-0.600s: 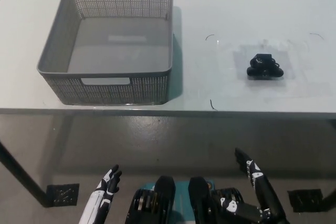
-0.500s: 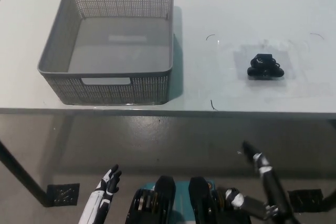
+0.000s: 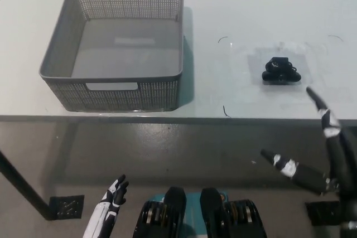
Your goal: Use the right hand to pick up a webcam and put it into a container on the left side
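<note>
One small black webcam [image 3: 281, 71] sits on the white table [image 3: 234, 9], well to the right of the grey basket [image 3: 118, 43], with nothing touching it. The black right hand [image 3: 326, 160] is spread open and empty at the table's near edge, its upper fingertip [image 3: 313, 95] just below and right of the webcam. The white left hand [image 3: 110, 203] rests low at the bottom left, fingers loosely apart, holding nothing.

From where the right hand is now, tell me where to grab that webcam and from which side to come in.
Grip the webcam across its wide lower body, fingers on the near and far faces, coming down from above. It sits alone on the white table, long axis running left to right, with a small raised part on top. The open right hand is already just near-right of it. The left hand rests low.
</note>
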### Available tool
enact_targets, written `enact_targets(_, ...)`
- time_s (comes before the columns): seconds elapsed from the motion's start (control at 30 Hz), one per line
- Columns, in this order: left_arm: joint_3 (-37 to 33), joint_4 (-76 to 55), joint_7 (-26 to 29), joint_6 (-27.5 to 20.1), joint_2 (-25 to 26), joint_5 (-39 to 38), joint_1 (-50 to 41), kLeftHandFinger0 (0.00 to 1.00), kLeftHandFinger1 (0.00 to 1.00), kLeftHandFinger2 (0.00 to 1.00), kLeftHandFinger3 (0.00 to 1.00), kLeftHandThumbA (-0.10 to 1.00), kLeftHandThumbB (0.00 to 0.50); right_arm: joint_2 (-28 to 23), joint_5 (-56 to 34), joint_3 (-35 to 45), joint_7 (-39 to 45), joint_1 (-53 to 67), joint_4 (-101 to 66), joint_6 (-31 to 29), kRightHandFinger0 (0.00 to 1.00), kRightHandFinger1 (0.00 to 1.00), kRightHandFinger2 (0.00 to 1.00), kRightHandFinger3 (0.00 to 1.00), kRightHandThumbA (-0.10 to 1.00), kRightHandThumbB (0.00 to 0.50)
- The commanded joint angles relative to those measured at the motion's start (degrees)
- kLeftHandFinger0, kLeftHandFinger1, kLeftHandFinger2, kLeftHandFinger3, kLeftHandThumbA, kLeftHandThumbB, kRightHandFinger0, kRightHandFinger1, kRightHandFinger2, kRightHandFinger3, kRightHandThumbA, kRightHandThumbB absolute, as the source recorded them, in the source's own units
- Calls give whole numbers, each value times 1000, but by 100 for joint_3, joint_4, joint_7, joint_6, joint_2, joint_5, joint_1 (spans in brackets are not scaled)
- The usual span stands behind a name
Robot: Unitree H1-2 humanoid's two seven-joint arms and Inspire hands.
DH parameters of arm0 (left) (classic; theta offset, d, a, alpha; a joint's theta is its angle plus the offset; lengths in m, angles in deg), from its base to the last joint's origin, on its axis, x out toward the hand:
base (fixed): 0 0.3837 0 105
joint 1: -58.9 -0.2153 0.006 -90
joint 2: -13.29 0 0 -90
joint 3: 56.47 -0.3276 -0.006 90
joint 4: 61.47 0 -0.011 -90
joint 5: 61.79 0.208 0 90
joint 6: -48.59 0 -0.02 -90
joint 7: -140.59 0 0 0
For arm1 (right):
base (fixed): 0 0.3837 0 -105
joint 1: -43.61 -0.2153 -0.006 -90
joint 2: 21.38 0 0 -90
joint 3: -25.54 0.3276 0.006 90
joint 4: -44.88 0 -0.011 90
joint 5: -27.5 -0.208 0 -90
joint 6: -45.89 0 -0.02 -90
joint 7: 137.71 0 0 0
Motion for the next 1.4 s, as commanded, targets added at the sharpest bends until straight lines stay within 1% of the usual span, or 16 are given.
enact_targets(0.0, 28, -197, -68, -198, 74, -72, 74, 1000, 1000, 1000, 1000, 1000, 39, -412, 444, 279, 317, -739, -289, 748, 1000, 1000, 1000, 1000, 1000, 431)
enact_targets(0.07, 24, -199, -71, -198, 80, -77, 72, 1000, 1000, 1000, 1000, 1000, 42, -455, 419, 279, 339, -789, -289, 827, 1000, 1000, 1000, 1000, 1000, 433)
enact_targets(0.1, 12, -219, -66, -187, 91, -40, 75, 1000, 1000, 1000, 1000, 1000, 46, -637, 400, 355, 451, -1170, -106, 1070, 1000, 1000, 1000, 1000, 1000, 412)
enact_targets(0.17, 0, -222, -89, -168, 91, -72, 81, 1000, 1000, 1000, 1000, 1000, 42, -778, 423, 390, 526, -1435, 2, 1261, 1000, 1000, 1000, 1000, 1000, 410)
enact_targets(0.23, -11, -217, -99, -161, 101, -67, 76, 1000, 1000, 1000, 1000, 1000, 42, -921, 486, 374, 632, -1796, 200, 1463, 1000, 1000, 1000, 1000, 1000, 385)
enact_targets(0.37, -25, -211, -119, -158, 111, -76, 76, 1000, 1000, 1000, 1000, 1000, 37, -1183, 857, 163, 877, -2473, 640, 1921, 1000, 1000, 1000, 1000, 1000, 407)
enact_targets(0.5, -38, -220, -128, -125, 115, -58, 67, 1000, 1000, 1000, 1000, 1000, 36, -1409, 1011, -222, 1204, -3453, 1569, 2204, 1000, 1000, 1000, 1000, 980, 434)
enact_targets(0.53, -43, -186, -135, -177, 124, -61, 72, 1000, 1000, 1000, 1000, 1000, 37, -1407, 883, -292, 1324, -3690, 1827, 2289, 1000, 1000, 1000, 1000, 943, 423)
enact_targets(0.63, -50, -189, -141, -161, 123, -46, 54, 1000, 1000, 1000, 1000, 1000, 40, -1403, 869, -498, 1454, -4102, 2364, 2425, 1000, 1000, 1000, 1000, 919, 427)
enact_targets(0.77, -65, -213, -194, -162, 126, -93, 2, 1000, 1000, 1000, 1000, 1000, 35, -1427, 910, -834, 1554, -4629, 3263, 2437, 1000, 1000, 1000, 1000, 916, 447)
enact_targets(0.87, -65, -227, -245, -109, 143, -117, 25, 1000, 1000, 1000, 1000, 1000, 51, -1408, 863, -1018, 1562, -4891, 3801, 2390, 1000, 1000, 1000, 1000, 920, 470)
enact_targets(0.93, -60, -245, -253, -78, 137, -113, 30, 1000, 1000, 1000, 1000, 1000, 49, -1401, 896, -1166, 1578, -5027, 4119, 2340, 1000, 1000, 1000, 1000, 929, 467)
enact_targets(0.97, -62, -219, -263, -105, 139, -119, 36, 1000, 1000, 1000, 1000, 1000, 52, -1366, 915, -1245, 1542, -5130, 4403, 2284, 1000, 1000, 1000, 1000, 928, 485)
enact_targets(1.07, -64, -204, -264, -97, 134, -89, 35, 1000, 1000, 1000, 1000, 1000, 69, -1331, 934, -1420, 1542, -5285, 4793, 2298, 1000, 1000, 1000, 1000, 917, 499)
enact_targets(1.2, -54, -214, -264, -90, 140, -51, 16, 1000, 1000, 1000, 1000, 1000, 60, -1225, 932, -1629, 1405, -5439, 5527, 2145, 1000, 1000, 1000, 1000, 879, 499)
enact_targets(1.37, -63, -223, -264, -94, 127, -45, 2, 1000, 1000, 1000, 1000, 1000, 46, -1176, 925, -1779, 1288, -5603, 6210, 2050, 1000, 1000, 1000, 1000, 893, 499)
